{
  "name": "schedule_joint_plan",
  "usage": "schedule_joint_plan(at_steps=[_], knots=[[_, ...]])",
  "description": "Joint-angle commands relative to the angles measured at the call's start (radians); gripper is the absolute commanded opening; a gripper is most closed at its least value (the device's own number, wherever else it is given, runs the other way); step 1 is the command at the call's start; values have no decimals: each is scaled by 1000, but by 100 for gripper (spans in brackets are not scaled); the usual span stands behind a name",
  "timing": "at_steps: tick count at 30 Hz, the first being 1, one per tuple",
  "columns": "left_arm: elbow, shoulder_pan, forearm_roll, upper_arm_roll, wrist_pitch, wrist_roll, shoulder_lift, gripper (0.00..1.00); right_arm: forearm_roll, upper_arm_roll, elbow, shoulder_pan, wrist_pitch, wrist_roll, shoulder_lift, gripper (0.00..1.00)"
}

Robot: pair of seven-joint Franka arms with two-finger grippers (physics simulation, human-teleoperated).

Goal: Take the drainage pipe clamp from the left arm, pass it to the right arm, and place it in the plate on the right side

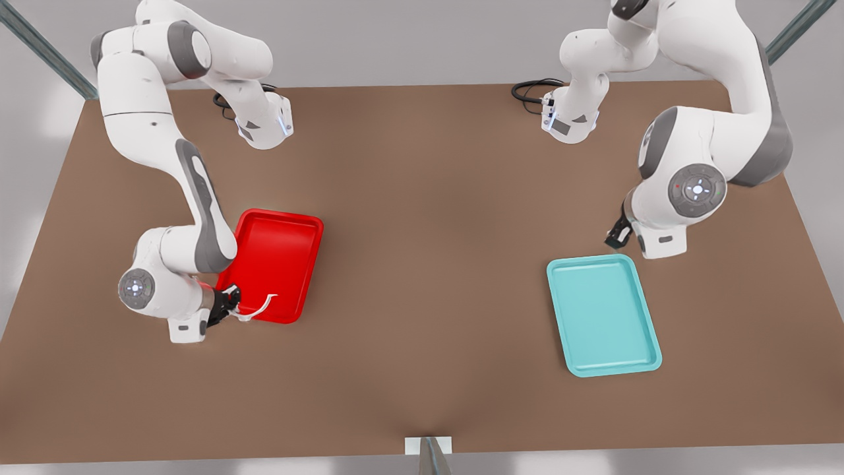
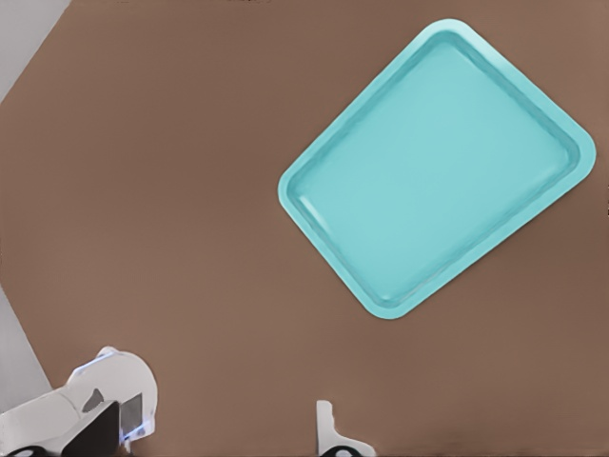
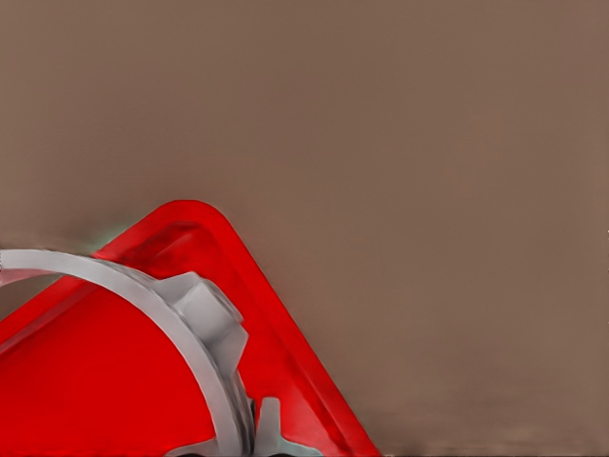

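The drainage pipe clamp (image 1: pixel 257 309), a thin white C-shaped half-ring, is held at one end by my right gripper (image 1: pixel 231 305), which is shut on it at the front view's left. It hangs over the near corner of the plate (image 1: pixel 310 227), a glossy red tray. In the right wrist view the clamp (image 3: pixel 143 286) arcs away from the right gripper (image 3: pixel 252 433) above the plate's rounded corner (image 3: pixel 190 214). I cannot tell whether the clamp touches the plate. My left gripper (image 1: pixel 616 235) waits at the front view's right, just beyond the teal tray.
A teal tray (image 1: pixel 603 315) lies on the brown table at the front view's right, and it also shows in the left wrist view (image 2: pixel 438 167). Both arm bases and black cables stand along the far table edge. Bare tabletop lies between the two trays.
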Motion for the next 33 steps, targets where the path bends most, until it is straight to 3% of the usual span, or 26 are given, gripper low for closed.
schedule_joint_plan(at_steps=[1, 13, 14, 21, 23, 25, 27, 28, 30, 31, 33], knots=[[7, 5, -4, -9, -57, 1111, -7, 100, -84, -1, -70, -10, 101, -115, -27, 21], [17, 16, -32, -16, -133, 1107, -8, 100, -36, 15, -339, 12, 227, -43, -110, 21], [17, 16, -30, -16, -129, 1107, -7, 100, -35, 15, -339, 10, 227, -24, -110, 99], [17, 36, -23, -22, -132, 1108, -8, 100, -36, 13, -278, 10, 187, -24, -109, 100], [17, 36, -27, -20, -135, 1108, -8, 100, -38, 15, 3, 22, -190, 72, -90, 100], [17, 39, -27, -13, -133, 1113, -8, 100, -33, 8, 285, 38, -614, 408, -29, 100], [17, 39, -27, -16, -129, 1113, -7, 100, -68, -55, 374, 38, -784, 793, -24, 100], [17, 39, -27, -16, -132, 1113, -7, 100, -70, -44, 526, 36, -825, 835, -3, 100], [17, 39, -23, -17, -133, 1113, -8, 100, -81, -64, 559, 39, -959, 850, -72, 100], [17, 38, -24, -22, -138, 1111, -8, 100, -137, -12, 536, 35, -964, 913, -115, 100], [17, 38, -20, -16, -140, 1113, -20, 100, -127, -5, 415, 33, -898, 938, -231, 100]])
